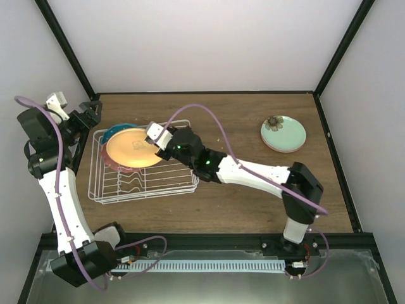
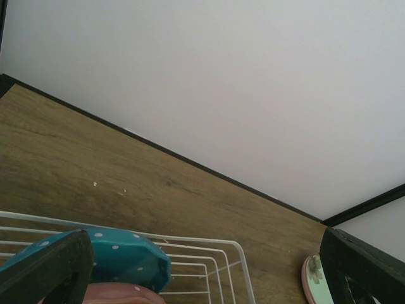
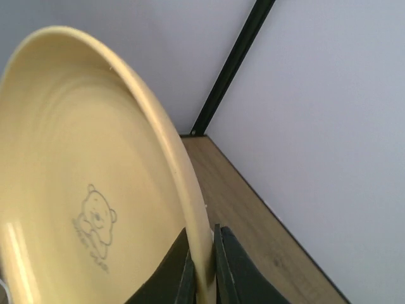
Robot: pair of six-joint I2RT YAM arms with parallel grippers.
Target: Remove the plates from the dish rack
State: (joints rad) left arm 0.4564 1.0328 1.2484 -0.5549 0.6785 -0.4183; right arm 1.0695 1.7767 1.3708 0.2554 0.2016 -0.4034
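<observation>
Right gripper [image 1: 154, 142] pinching the orange-yellow plate [image 1: 130, 149] over the dish rack [image 1: 126, 190].
Its fingers were clamped on the rim of the tilted plate (a bear printed inside). Behind it, the teal-blue dotted plate [image 2: 126, 256] stood in the rack. The left gripper [image 1: 93, 116] hung wide open at the rack's far-left corner. At far right, the mint green plate [image 1: 283, 133] lay on the table [image 1: 240, 114].

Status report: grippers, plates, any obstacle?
Right gripper shut on yellow plate above dish rack. Left gripper open, empty. Teal plate in rack. No obstacle seen.

light: bright, even | shadows: soft, faint | glare: none | near end-effector fingers blurred
</observation>
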